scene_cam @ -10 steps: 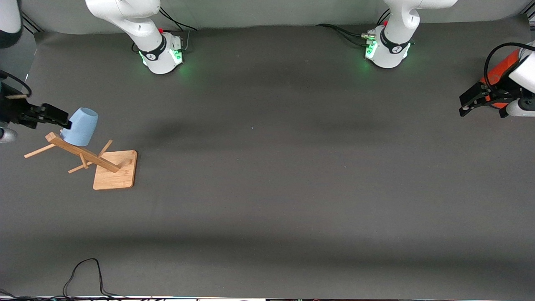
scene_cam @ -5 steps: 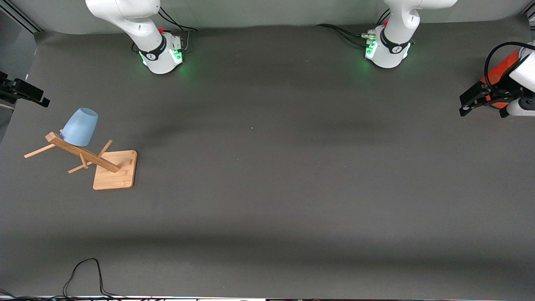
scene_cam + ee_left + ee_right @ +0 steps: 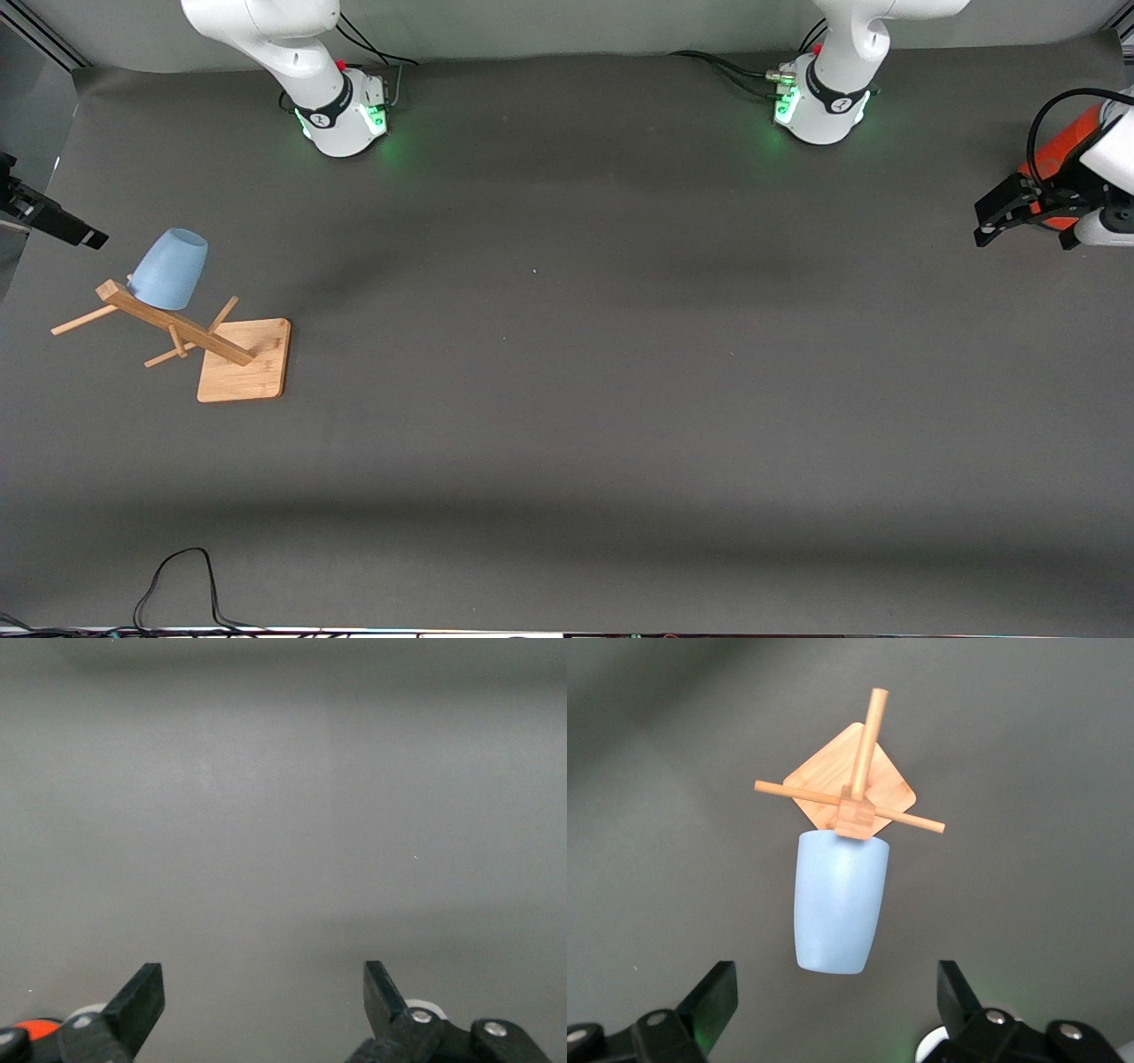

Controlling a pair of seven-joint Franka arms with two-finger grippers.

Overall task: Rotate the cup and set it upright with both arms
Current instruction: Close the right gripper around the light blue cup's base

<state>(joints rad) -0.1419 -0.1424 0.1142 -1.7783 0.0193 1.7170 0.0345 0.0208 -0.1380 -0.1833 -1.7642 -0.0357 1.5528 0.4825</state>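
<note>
One pale-blue cup [image 3: 168, 268] sits mouth-down on a wooden rack [image 3: 190, 341] near the table's edge at the right arm's end; the right gripper [image 3: 837, 1005] hovers above it, fingers apart. Left gripper [image 3: 1005, 213] waits over the left arm's edge, fingers spread, beside an orange cylinder [image 3: 1059, 152]

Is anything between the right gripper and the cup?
No. In the right wrist view the open right gripper faces the cup across bare air above the table.

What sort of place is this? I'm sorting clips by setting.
Likely a robotics lab bench: two green-lit arm bases on a dark mat, with only a cup on a wooden rack.
</note>
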